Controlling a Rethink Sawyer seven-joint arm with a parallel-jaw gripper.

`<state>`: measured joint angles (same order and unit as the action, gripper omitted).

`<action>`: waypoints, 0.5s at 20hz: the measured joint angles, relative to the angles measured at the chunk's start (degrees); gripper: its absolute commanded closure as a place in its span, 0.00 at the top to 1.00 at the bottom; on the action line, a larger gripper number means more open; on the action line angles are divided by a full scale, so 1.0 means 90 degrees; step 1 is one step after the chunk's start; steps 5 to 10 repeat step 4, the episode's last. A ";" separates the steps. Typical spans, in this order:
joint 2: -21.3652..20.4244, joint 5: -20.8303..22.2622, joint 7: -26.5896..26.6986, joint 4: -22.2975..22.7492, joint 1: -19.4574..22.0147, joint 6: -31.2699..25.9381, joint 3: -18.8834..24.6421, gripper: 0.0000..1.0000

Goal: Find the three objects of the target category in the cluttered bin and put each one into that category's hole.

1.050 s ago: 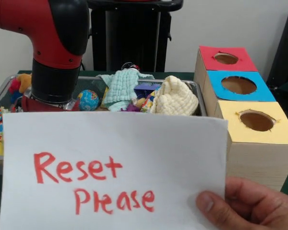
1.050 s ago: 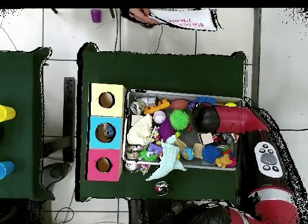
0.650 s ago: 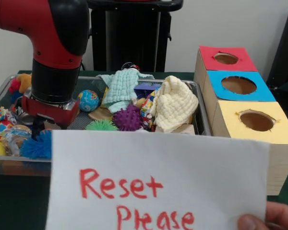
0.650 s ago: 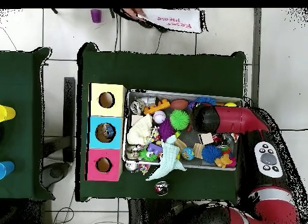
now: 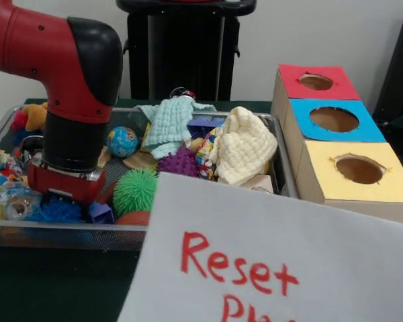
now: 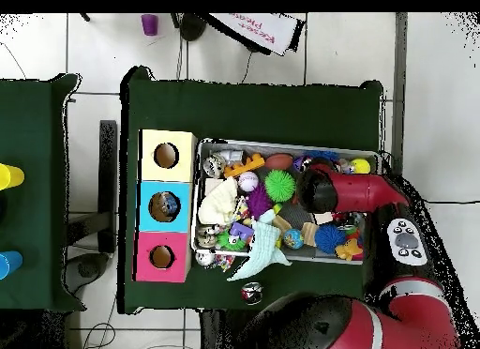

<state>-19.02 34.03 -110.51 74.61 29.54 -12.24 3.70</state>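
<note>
Bin (image 5: 188, 236) of mixed toys sits left of the 3 boxes (image 5: 336, 121); the pincer (image 5: 62, 194) hangs low over its left end, just left of a green spiky ball (image 5: 134, 190), and whether it grips anything cannot be told.

Wire-mesh metal bin (image 5: 188, 236); knitted cloths (image 5: 244, 144); matt paper sign (image 5: 275, 268).

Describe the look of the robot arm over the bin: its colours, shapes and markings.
The arm is glossy red with small dark dots, a rounded black elbow cap and a black cylindrical wrist ending in a red collar. From overhead, a grey oval button panel sits on it. The claw is hidden.
</note>
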 measured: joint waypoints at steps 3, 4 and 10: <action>-0.0004 0.0227 -0.0001 0.0023 0.0000 0.0148 0.0006 1.00; -0.0001 0.0265 -0.0001 0.0023 -0.0001 0.0170 0.0006 1.00; -0.0001 0.0265 -0.0001 0.0023 -0.0001 0.0170 0.0006 1.00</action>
